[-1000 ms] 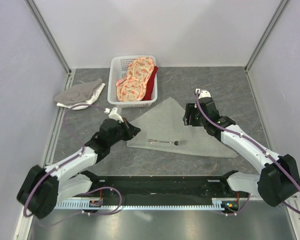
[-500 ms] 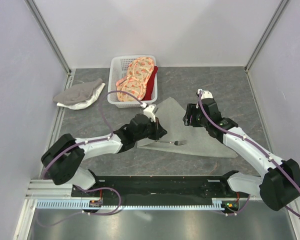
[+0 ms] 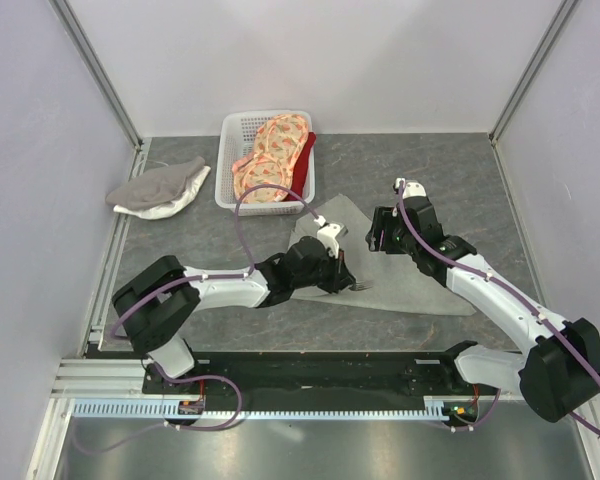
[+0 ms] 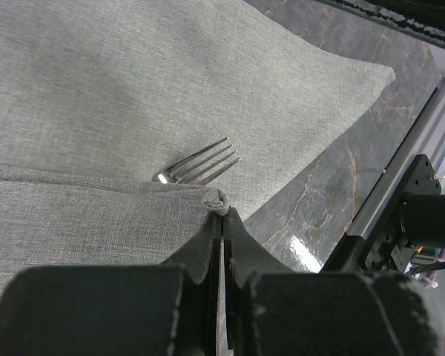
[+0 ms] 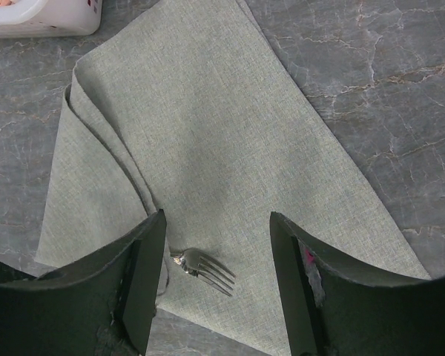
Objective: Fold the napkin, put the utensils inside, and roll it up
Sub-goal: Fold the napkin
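Observation:
The grey-green napkin point(image 3: 410, 272) lies on the dark table right of centre. Its left part is folded over toward the right and covers the fork's handle. Only the silver tines of the fork point(image 4: 202, 164) stick out from under the fold, also visible in the right wrist view as the fork point(image 5: 205, 269). My left gripper point(image 4: 222, 213) is shut on the bunched corner of the napkin point(image 4: 217, 199), low over the cloth, and shows from above as the left gripper point(image 3: 340, 272). My right gripper point(image 5: 216, 222) hangs open above the napkin point(image 5: 208, 126), holding nothing.
A white basket point(image 3: 228, 190) with orange-pink patterned cloths point(image 3: 270, 160) and a red one stands at the back. A grey-and-white cloth point(image 3: 160, 188) lies at the far left. Grey walls close the sides. A metal rail point(image 4: 419, 148) runs along the table's edge.
My left arm has swung right across the table with the napkin's corner, drawing the cloth over the fork's handle. The right arm has hardly moved.

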Tool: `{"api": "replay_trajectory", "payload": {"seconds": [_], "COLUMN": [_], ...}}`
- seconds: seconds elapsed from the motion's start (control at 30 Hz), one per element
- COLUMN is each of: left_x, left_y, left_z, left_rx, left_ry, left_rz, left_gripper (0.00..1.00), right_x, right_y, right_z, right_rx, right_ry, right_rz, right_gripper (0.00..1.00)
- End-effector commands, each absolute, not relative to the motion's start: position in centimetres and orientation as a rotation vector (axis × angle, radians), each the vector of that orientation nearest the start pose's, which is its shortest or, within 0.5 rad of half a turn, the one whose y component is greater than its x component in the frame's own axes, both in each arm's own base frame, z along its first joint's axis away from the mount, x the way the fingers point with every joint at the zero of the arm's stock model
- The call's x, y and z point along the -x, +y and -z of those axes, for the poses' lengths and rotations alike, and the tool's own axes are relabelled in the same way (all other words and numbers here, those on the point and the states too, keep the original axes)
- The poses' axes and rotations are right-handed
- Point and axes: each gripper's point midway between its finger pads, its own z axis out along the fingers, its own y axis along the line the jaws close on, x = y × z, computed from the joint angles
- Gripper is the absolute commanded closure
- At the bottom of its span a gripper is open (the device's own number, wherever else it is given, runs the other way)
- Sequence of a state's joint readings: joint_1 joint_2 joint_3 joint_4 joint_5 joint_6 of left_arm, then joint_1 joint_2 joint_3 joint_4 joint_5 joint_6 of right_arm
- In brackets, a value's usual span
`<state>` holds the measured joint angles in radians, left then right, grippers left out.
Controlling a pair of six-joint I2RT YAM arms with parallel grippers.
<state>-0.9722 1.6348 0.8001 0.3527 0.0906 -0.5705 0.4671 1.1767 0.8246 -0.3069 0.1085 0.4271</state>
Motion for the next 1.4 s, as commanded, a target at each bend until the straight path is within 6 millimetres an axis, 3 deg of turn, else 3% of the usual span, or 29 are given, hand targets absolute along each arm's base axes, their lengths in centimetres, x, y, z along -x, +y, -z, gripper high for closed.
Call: {"api": "replay_trajectory", "payload": {"seconds": [0.0, 0.43, 0.97, 1.1, 1.13, 1.23, 1.37], "left_x": [-22.3, -21.3, -21.0, -21.0, -20.9, -21.1, -21.3], "left_y": [-41.8, -44.2, -45.2, -45.5, -45.6, -46.0, -46.4], "left_z": [-11.2, -9.7, -9.1, -9.9, -10.1, -11.2, -13.1], "left_rx": [-0.582, -0.635, -0.618, -0.611, -0.619, -0.638, -0.656], "left_ry": [2.053, 2.075, 2.104, 2.092, 2.088, 2.056, 2.017], "left_rz": [1.058, 1.075, 1.083, 1.101, 1.103, 1.11, 1.128], "left_gripper": [0.98, 0.98, 0.96, 0.74, 0.58, 0.38, 0.23], "right_x": [-30.9, -30.8, -30.7, -30.6, -30.5, -30.4, -30.3], "right_y": [15.4, 15.1, 15.0, 14.9, 14.9, 14.7, 13.9], "right_z": [-15.5, -15.2, -15.0, -15.1, -15.2, -15.8, -16.8], "right_rx": [-0.036, -0.035, -0.036, -0.036, -0.036, -0.049, -0.08], "right_ry": [2.216, 2.226, 2.232, 2.23, 2.23, 2.216, 2.196], "right_rz": [-0.394, -0.381, -0.377, -0.374, -0.374, -0.381, -0.385], "right_gripper": [0.33, 0.33, 0.33, 0.33, 0.33, 0.33, 0.32]}}
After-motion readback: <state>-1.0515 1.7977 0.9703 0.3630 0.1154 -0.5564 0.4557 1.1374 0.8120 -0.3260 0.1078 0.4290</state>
